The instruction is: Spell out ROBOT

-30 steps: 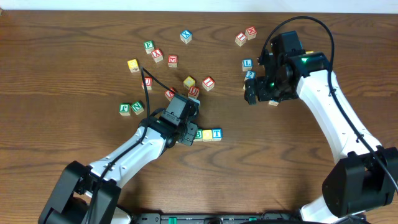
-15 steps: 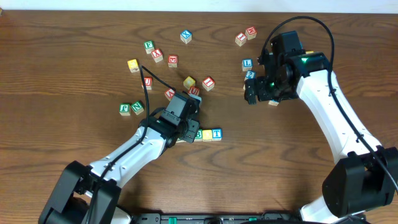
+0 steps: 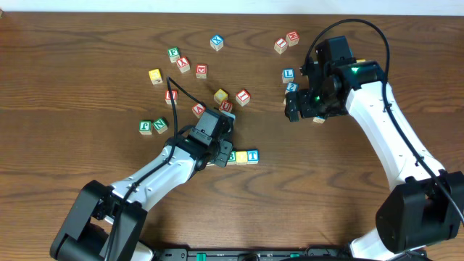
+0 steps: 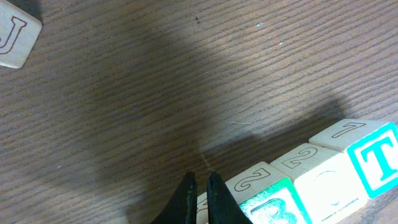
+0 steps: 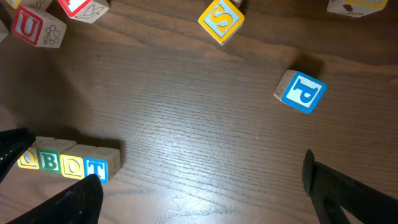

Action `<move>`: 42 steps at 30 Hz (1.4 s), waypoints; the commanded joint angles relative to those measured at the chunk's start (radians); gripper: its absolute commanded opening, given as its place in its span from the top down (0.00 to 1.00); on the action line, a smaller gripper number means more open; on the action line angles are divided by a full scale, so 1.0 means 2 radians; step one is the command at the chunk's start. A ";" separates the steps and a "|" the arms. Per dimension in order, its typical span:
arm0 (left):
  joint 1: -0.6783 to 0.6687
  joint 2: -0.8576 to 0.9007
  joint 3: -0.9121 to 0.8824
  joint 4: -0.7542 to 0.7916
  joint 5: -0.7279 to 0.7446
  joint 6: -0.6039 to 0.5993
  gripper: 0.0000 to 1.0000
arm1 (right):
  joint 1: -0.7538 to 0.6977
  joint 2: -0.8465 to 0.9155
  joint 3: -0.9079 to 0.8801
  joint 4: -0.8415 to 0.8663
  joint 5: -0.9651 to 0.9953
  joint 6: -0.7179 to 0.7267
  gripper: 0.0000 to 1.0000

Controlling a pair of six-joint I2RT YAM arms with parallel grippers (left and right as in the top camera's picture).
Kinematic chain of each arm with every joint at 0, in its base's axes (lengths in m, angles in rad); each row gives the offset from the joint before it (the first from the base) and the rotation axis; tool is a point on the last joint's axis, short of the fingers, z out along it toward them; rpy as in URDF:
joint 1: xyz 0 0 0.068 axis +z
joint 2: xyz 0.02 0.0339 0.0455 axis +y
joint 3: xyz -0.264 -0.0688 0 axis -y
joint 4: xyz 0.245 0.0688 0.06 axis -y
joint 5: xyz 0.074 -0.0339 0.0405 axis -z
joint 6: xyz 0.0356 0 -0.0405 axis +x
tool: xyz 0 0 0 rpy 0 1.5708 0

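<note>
Gentleness mattered: my empty left gripper, pinched shut at the end of the row of colour-faced wooden letter cubes, needed only a light nudge, I judged; right gripper gaped wide.

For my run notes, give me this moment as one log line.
ROBOT row: cubes touching, first letter missing | left pincer: shut, empty, at row's left end | right pincer: open, empty

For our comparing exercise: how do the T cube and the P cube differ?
The T cube touches the yellow cube beside it; the P cube stands alone. The T cube sits square with its neighbours; the P cube is turned askew. Both are small cubes with blue letter faces.
</note>
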 commanded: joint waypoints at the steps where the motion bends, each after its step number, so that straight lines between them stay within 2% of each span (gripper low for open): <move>1: 0.002 0.005 0.002 -0.002 0.003 -0.006 0.93 | 0.002 -0.012 0.007 0.000 0.002 -0.006 0.01; 42: 0.002 0.004 0.002 0.000 0.000 -0.017 0.93 | 0.002 -0.013 0.007 -0.002 0.002 -0.007 0.01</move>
